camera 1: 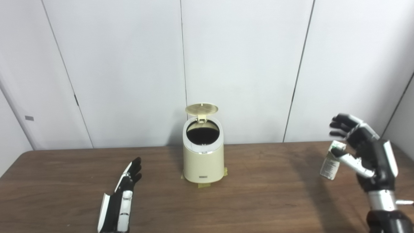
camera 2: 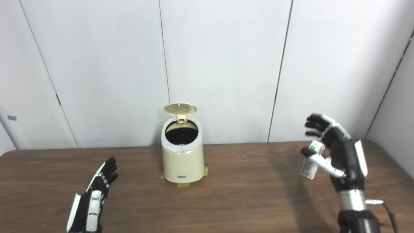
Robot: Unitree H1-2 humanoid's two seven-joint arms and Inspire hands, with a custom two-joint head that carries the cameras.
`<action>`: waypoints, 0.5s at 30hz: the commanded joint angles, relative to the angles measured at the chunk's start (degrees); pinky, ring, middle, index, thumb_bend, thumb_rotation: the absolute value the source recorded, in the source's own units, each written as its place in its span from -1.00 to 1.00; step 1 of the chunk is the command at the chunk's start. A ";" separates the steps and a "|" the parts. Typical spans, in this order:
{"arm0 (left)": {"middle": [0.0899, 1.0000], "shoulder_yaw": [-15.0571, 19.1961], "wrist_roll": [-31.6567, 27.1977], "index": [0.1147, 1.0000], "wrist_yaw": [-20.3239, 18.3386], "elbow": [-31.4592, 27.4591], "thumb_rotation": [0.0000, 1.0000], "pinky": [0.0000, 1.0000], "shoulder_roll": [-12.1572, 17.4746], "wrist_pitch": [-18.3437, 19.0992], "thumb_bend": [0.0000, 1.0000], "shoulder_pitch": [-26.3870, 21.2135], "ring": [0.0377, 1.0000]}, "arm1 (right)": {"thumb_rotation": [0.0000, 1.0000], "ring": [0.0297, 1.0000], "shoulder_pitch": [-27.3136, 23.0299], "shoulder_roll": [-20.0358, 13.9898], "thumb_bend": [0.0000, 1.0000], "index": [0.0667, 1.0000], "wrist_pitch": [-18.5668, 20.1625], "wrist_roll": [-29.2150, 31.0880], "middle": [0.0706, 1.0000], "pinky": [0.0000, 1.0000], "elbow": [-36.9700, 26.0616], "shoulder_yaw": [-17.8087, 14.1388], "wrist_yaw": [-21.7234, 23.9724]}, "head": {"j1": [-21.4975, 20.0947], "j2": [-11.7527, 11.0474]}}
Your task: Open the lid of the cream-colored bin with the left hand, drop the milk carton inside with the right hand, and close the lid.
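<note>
The cream-colored bin (camera 1: 203,158) stands mid-table near the back wall. Its round lid (camera 1: 201,109) is flipped up and the dark inside shows. A small white milk carton (camera 1: 330,163) with green print leans slightly at the far right of the table. My right hand (camera 1: 364,150) is raised beside it, the thumb crossing the carton's front and the fingers spread above its top, not closed on it. Whether the carton's base touches the table is unclear. My left hand (camera 1: 124,194) is raised and open above the table, left of the bin and nearer to me.
Strips of tape (camera 1: 203,185) mark the bin's base on the brown wooden table (camera 1: 258,200). White wall panels stand close behind the bin. The table's right edge runs just past my right hand.
</note>
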 commanded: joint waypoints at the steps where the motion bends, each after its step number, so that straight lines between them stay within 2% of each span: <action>1: 0.85 0.05 0.57 0.78 0.13 1.47 0.95 0.86 -0.44 -3.00 -0.23 1.05 0.87 | -0.14 0.38 -2.63 -1.87 0.66 0.39 3.65 0.46 0.39 0.20 -3.79 -1.35 -0.94 | -0.20 0.29; 4: 0.83 0.13 0.36 0.76 -0.03 1.62 0.93 0.86 -0.59 -3.40 -0.23 1.27 0.87 | -0.12 0.36 -3.14 -3.51 0.76 0.37 6.54 1.15 0.36 0.15 -4.47 -2.26 -0.38 | 0.06 0.63; 9: 0.82 0.04 -0.20 0.76 -0.39 0.90 0.91 0.83 -0.81 -2.62 -0.24 1.55 0.84 | -0.15 0.37 -3.01 -4.55 0.75 0.39 9.13 1.48 0.37 0.13 -5.98 -2.30 0.47 | -0.90 1.08; 12: 0.83 -0.05 1.17 0.76 -0.25 0.71 0.93 0.79 -0.68 -2.74 -0.22 1.68 0.84 | -0.16 0.43 -3.12 -5.50 0.91 0.43 10.56 0.95 0.42 0.21 -5.65 -1.98 0.96 | -1.51 1.06; 15: 0.86 0.17 1.77 0.79 -0.02 0.41 0.94 0.84 -0.51 -2.89 -0.21 1.84 0.87 | -0.15 0.44 -3.69 -5.73 0.97 0.47 12.37 1.37 0.45 0.21 -4.75 -2.43 0.74 | -1.48 1.26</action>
